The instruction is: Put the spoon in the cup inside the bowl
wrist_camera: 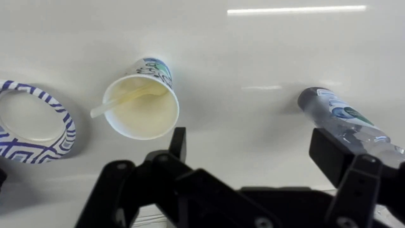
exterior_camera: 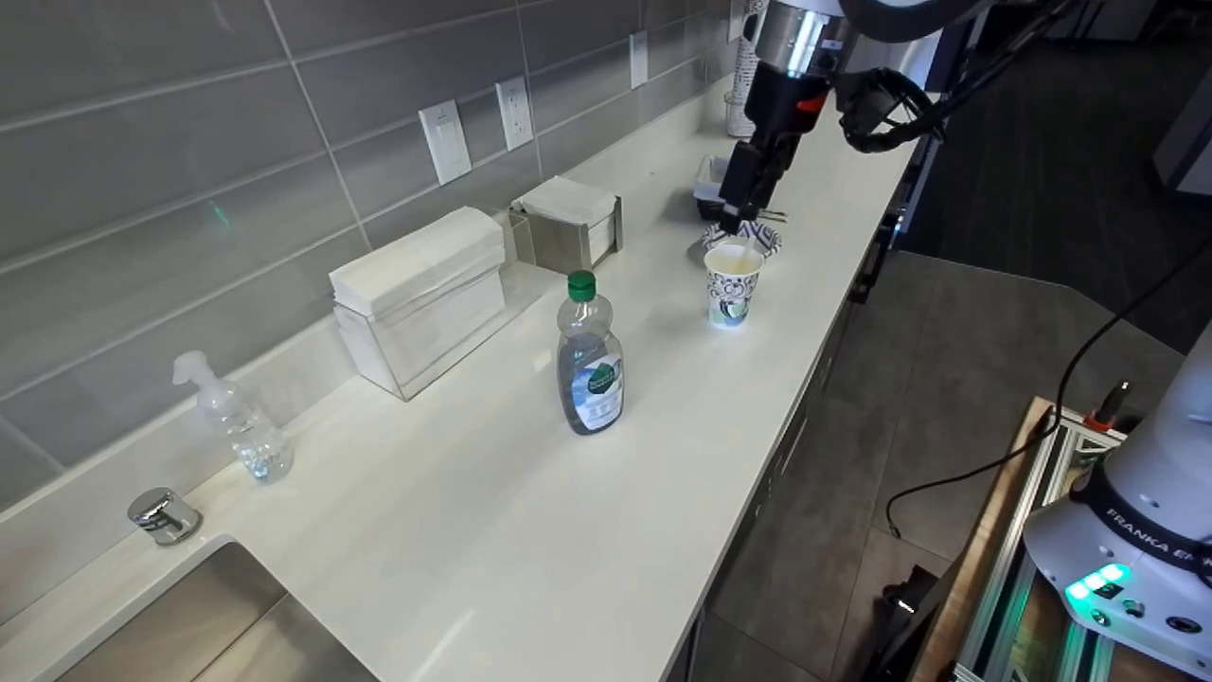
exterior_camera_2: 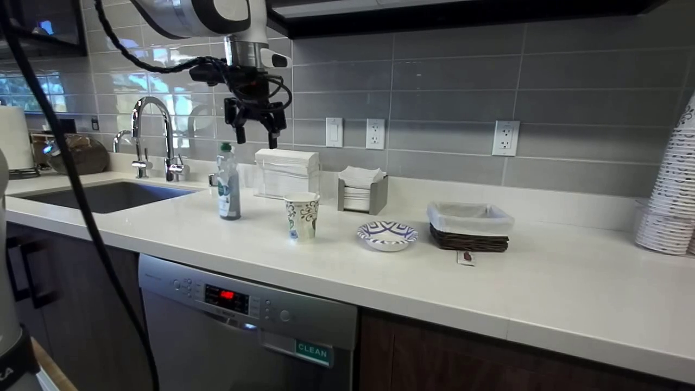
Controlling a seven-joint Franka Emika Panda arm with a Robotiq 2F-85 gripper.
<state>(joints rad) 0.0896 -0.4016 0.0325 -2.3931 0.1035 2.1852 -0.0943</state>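
Observation:
The pale spoon (wrist_camera: 126, 97) leans inside the white printed cup (wrist_camera: 155, 69), its handle over the rim toward the bowl. The cup stands upright on the counter, also in both exterior views (exterior_camera: 733, 289) (exterior_camera_2: 302, 217). The bowl, with a blue-patterned rim (wrist_camera: 50, 152), sits beside the cup, apart from it; the wrist view's left edge cuts it off. It shows whole in an exterior view (exterior_camera_2: 387, 236) and partly behind the cup in an exterior view (exterior_camera: 769, 237). My gripper (wrist_camera: 250, 142) (exterior_camera_2: 256, 138) is open and empty, in the air above the counter between cup and soap bottle.
A soap bottle with green cap (exterior_camera: 592, 369) stands near the cup, close to my right finger in the wrist view. Napkin holders (exterior_camera_2: 288, 171) line the wall. A lined basket (exterior_camera_2: 470, 239) stands beyond the bowl. A sink (exterior_camera_2: 103, 196) lies at the far end.

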